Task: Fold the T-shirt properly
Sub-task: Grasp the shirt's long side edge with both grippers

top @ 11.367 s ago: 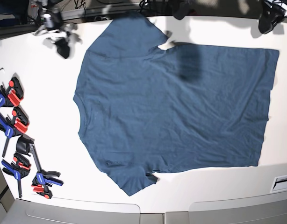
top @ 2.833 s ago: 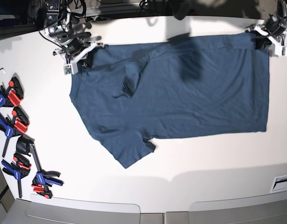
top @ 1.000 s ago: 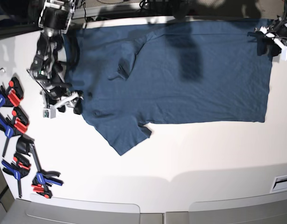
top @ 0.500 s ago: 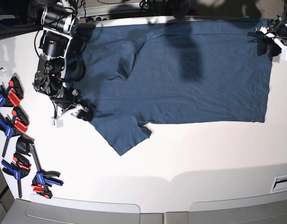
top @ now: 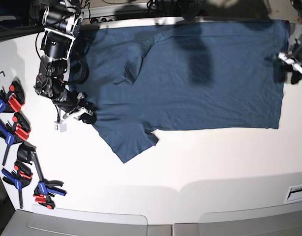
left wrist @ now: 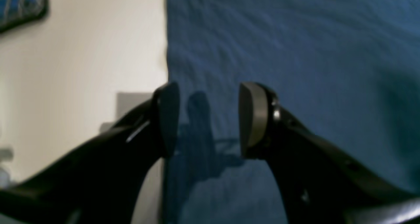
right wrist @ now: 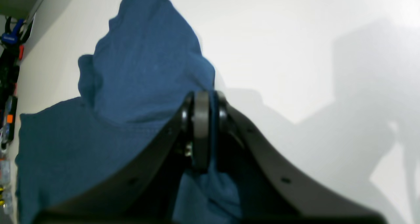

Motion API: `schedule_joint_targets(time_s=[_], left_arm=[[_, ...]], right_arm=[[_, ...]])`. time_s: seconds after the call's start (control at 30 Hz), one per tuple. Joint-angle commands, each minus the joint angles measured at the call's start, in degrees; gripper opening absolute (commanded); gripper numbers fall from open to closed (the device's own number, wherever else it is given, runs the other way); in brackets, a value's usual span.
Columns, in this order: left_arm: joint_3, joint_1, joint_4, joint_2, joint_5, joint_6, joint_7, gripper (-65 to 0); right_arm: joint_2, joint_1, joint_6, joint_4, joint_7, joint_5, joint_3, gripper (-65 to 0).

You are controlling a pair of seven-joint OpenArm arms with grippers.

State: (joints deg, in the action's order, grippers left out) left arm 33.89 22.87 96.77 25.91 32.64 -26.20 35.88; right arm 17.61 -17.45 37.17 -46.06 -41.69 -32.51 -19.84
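T-shirt (top: 190, 73): shoulder edge clenched between right fingers (right wrist: 200, 125); hem seemingly beneath parted, empty left fingers (left wrist: 249, 119).

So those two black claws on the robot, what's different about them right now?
The right gripper is shut on the T-shirt, pinching a fold of cloth near the sleeve; the left gripper is open with nothing between its jaws. In the base view, the right gripper sits at the shirt's neck end and the left gripper at the hem end. Both are black and close to the shirt's edge.
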Motion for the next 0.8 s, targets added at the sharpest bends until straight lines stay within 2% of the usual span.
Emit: schedule_joint_targets(time_s=[0.0, 0.13, 0.27, 0.4, 0.6, 0.77], left_arm=[[0.6, -2.6, -2.2, 1.8, 0.4, 0.1, -1.0, -37.9], [0.6, -14.5, -18.9, 4.8, 1.8, 0.1, -1.0, -37.8], [0.6, -27.3, -38.8, 8.5, 8.6, -0.3, -0.9, -37.6], [0.5, -38.6, -56.9, 10.9, 12.7, -4.9, -0.9, -29.4], [-1.8, -50.2, -75.5, 10.4, 12.4, -5.5, -2.8, -29.3], [-6.5, -54.2, -79.1, 7.1, 11.8, -5.6, -3.1, -29.3]], right_arm=[[0.8, -0.9, -0.3, -0.5, -0.6, 0.8, 0.0, -65.0], [0.8, -0.9, -0.3, -0.5, -0.6, 0.8, 0.0, -65.0], [0.8, -0.8, -0.3, -0.5, -0.6, 0.8, 0.0, -65.0], [0.5, -0.8, -0.3, -0.5, -0.6, 0.8, 0.0, -65.0], [-0.3, -0.8, -0.3, -0.5, -0.6, 0.8, 0.0, -65.0], [-0.8, -0.7, -0.3, -0.5, -0.7, 0.8, 0.0, -65.0]])
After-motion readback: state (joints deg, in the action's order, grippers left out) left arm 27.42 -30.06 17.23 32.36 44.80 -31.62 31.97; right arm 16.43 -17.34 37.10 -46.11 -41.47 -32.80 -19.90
